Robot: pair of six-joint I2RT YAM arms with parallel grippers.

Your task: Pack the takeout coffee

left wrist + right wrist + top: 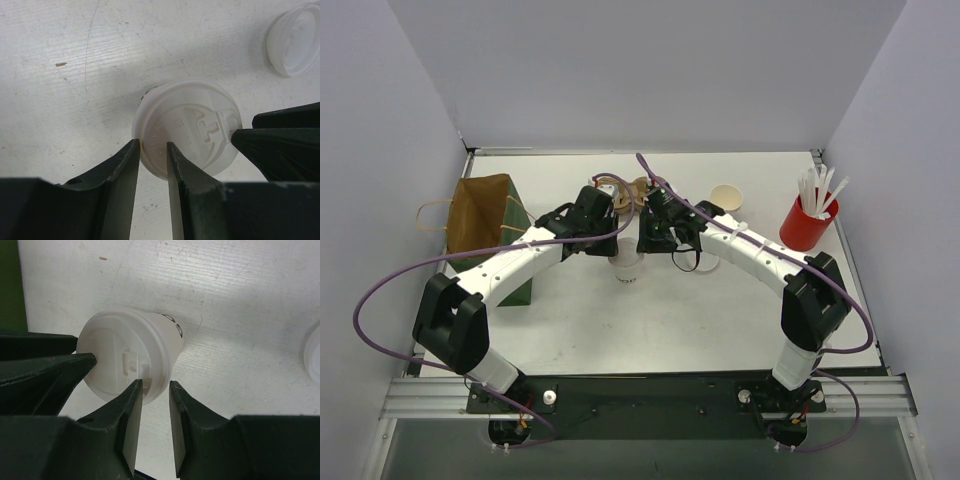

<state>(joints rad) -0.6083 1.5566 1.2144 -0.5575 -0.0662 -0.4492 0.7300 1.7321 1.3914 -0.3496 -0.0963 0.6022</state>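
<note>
Obs: small white paper takeout cup with round whitish lid (626,268) stands mid-bench (670,330). At lid rim: left tool (153,146), right tool (156,385), each showing slim gap; pinching or not, cannot tell. Judged light, thin-walled, crushable; lid may pop. Grip mid-wall, gently.

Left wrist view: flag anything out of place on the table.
A loose lid lies flat on the table, off to the side and on no cup. The lidded cup beneath the left gripper stands upright. No spill or damage shows.
</note>
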